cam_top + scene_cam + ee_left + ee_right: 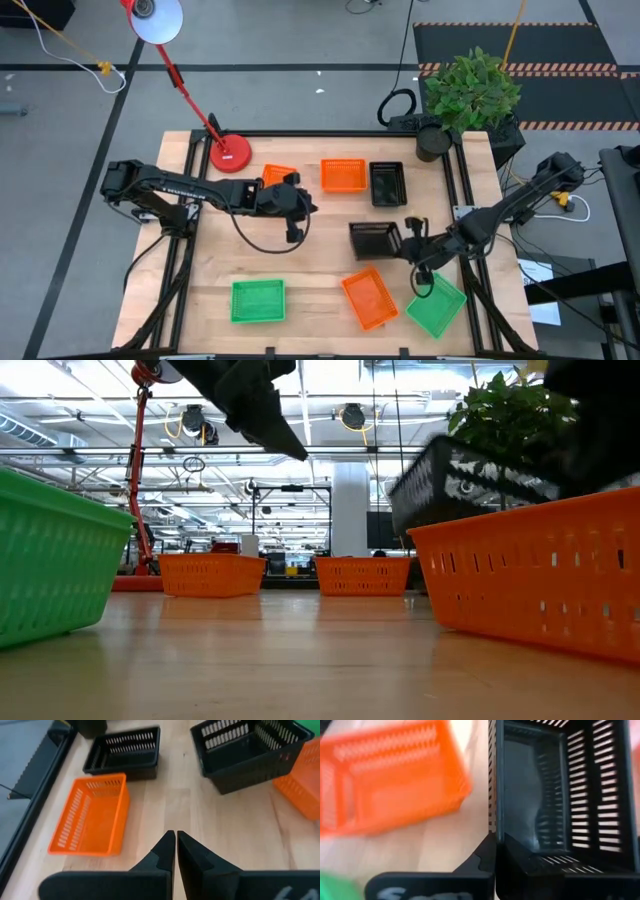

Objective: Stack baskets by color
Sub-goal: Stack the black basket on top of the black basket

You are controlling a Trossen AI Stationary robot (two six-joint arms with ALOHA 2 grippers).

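- The right gripper (412,240) has its fingers pinched together on the side wall of a black basket (376,240) just right of the tabletop's (310,280) centre; in the low view that basket looks tilted and raised.
- The left gripper (175,850) hovers near the centre, fingers closed on nothing.
- The baskets look like thin moulded plastic with slotted walls: probably light, slightly springy and smooth, so a grip on one wall may let the tray swing or slip. The stiffer top rim, mid-wall, seems the best place to hold.
- All are shallow rectangles with flared sides, which should nest readily.
- A second black basket (387,183) sits at about 1 o'clock from centre, beside an orange basket (343,175) at 12; another orange basket (279,176) lies at 11.
- A third orange basket (369,299) lies at 5 o'clock, a green basket (437,306) beyond it, another green basket (258,300) at 7.
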